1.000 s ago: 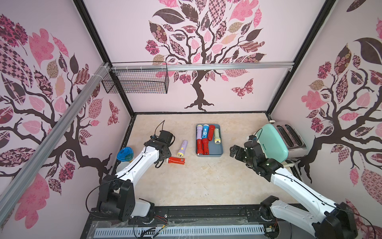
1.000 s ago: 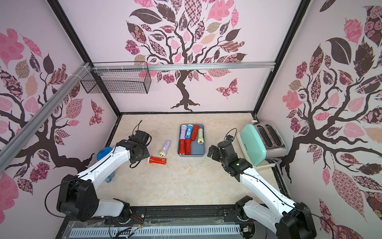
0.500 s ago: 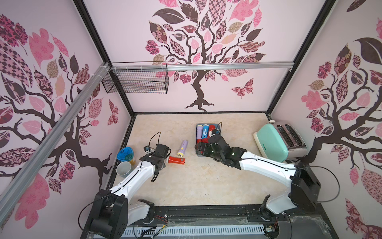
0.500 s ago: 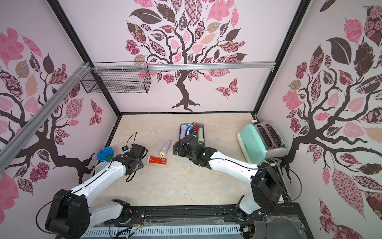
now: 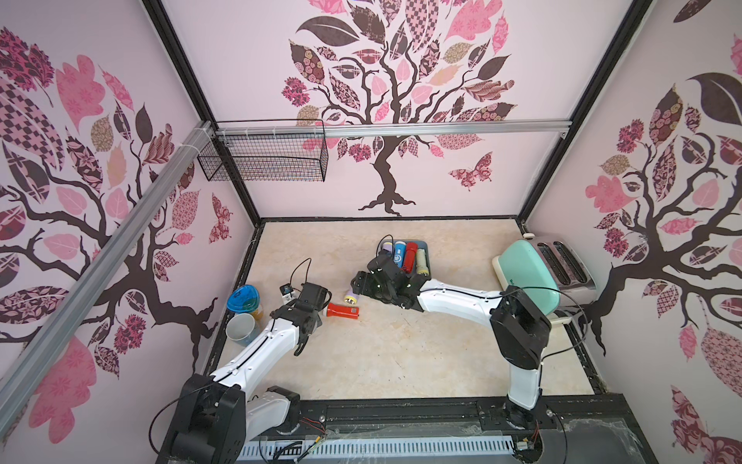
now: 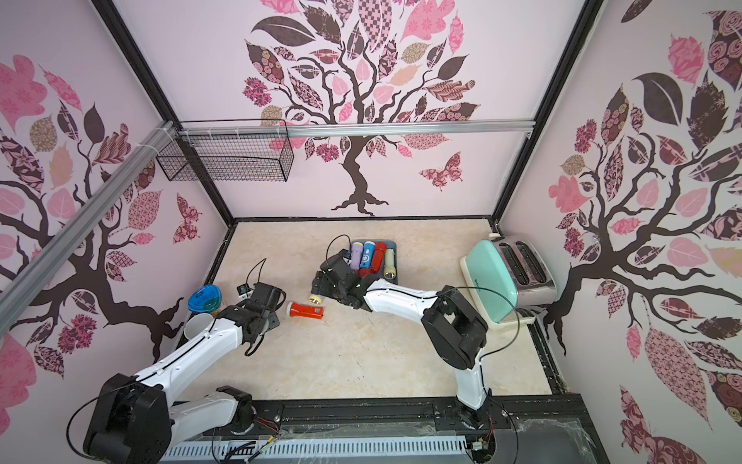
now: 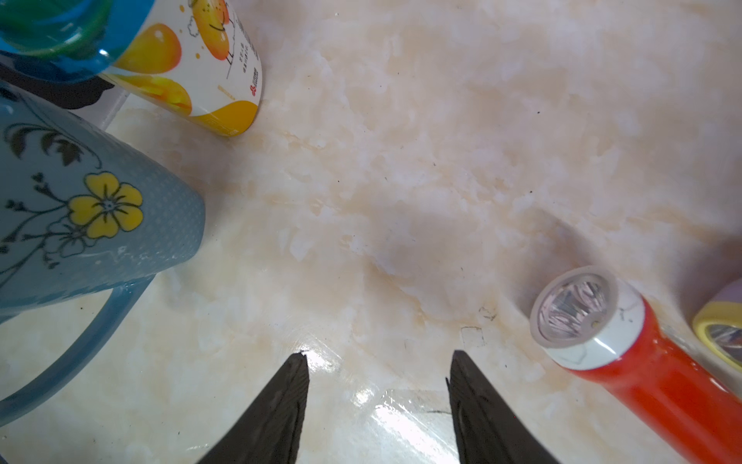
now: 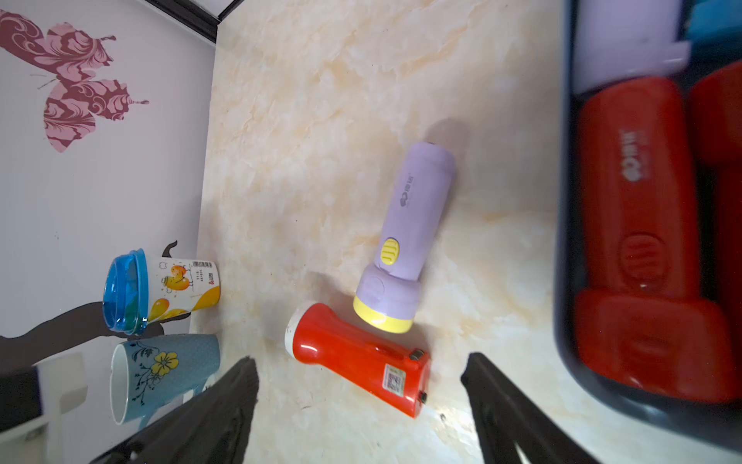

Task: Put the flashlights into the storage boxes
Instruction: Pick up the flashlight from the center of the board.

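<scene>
Two flashlights lie on the table left of the storage box [image 5: 427, 257] [image 6: 394, 257]: a red one [image 5: 342, 311] [image 6: 306, 310] [image 8: 357, 357] [image 7: 642, 373] and a lilac one with a yellow head [image 8: 405, 237] [image 6: 315, 299]. Inside the grey-blue box lie several more, among them a blue one [image 5: 398, 254] and a red one [image 8: 634, 193]. My right gripper [image 5: 363, 283] [image 8: 361, 359] hovers open above the lilac one and covers most of it in both top views. My left gripper [image 5: 311, 299] [image 7: 378, 354] is open and holds nothing, just left of the red one's head.
A blue flowered mug [image 5: 241, 327] [image 7: 80, 217] and a blue-lidded paper cup [image 5: 243, 299] [image 7: 188, 60] stand at the table's left edge, close to my left gripper. A mint toaster [image 5: 534, 273] sits at the right. A black wire basket [image 5: 265, 158] hangs on the back wall.
My right arm has swung from the table's right side to the left of the box, over the lilac flashlight. My left arm has drawn back toward the cups.
</scene>
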Controlling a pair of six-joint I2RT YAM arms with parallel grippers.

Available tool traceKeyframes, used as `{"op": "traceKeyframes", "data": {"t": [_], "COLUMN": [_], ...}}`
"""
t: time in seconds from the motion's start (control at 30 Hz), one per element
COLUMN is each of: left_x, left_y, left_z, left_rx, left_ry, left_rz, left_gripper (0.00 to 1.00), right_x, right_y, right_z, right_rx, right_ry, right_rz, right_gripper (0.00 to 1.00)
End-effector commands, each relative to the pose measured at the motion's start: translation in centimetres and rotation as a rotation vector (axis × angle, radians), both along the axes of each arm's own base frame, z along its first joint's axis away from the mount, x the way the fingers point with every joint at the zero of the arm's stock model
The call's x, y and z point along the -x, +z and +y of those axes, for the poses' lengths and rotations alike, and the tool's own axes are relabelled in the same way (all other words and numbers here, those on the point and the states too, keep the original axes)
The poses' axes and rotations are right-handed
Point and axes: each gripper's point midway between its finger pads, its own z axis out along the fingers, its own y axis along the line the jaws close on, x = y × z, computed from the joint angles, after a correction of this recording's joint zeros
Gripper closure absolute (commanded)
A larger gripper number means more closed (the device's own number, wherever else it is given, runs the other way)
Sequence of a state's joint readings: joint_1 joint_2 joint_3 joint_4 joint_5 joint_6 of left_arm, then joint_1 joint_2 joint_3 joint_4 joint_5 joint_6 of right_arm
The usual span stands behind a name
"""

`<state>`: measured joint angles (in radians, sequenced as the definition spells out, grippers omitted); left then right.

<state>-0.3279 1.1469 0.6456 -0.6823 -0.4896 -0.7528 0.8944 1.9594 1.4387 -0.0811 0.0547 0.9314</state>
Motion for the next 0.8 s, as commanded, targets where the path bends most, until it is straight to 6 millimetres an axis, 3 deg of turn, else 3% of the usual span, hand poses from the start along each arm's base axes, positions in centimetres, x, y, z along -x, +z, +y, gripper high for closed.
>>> {"op": "traceKeyframes", "data": {"t": [0.0, 0.5, 0.77], "left_x": [0.3, 0.0, 0.0], "left_y": [-0.1, 0.0, 0.1], "left_z": [0.2, 0.4, 0.6], "left_rx": [-0.006, -0.022, -0.031], "left_ry": [0.001, 0.011, 0.018], "left_rz": [-0.025, -0.026, -0.028], "left_gripper": [0.41, 0.41, 0.42], "right_x": [-1.0, -3.1, -4.2], "right_y": [-1.5, -8.7, -10.8], "right_z": [1.6, 2.2, 2.0], "right_rx": [0.023, 0.249, 0.321], "right_ry": [0.006, -0.051, -0.084], "right_rz": [0.029, 0.029, -0.002], "right_gripper": [0.20, 0.23, 0.30]}}
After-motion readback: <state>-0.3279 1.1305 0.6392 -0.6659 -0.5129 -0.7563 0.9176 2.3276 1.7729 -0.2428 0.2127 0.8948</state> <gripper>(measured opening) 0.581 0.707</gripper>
